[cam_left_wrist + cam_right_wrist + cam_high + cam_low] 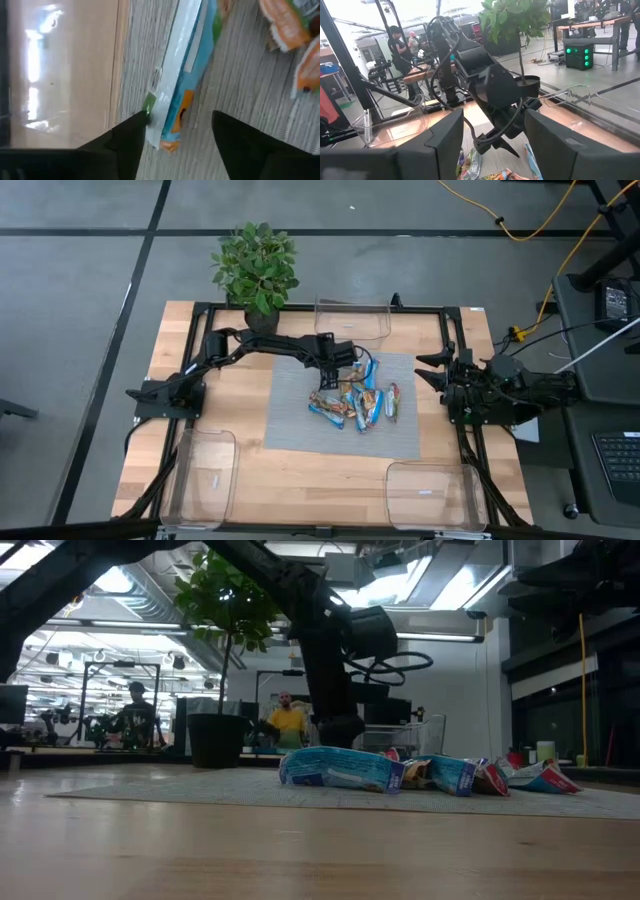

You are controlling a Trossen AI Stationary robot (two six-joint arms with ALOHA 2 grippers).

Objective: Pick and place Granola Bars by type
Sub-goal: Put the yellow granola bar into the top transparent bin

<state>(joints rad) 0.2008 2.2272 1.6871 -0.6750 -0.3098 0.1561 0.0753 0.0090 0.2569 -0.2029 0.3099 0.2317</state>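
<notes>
Left gripper (177, 135) is down over the Granola Bars (358, 402) heaped mid-mat, fingers apart straddling 1 blue bar (182, 75), nothing clamped yet. Likely light, crinkly, slick foil: pinch it across the narrow width. Right gripper (492, 140) waits open at the bench's right edge.

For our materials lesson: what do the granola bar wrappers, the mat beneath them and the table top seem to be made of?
Granola bar wrappers: likely glossy plastic or foil film, crinkled and shiny. Mat: apparently grey woven fabric, ribbed in the left wrist view. Table top: light wood, grain visible.
</notes>
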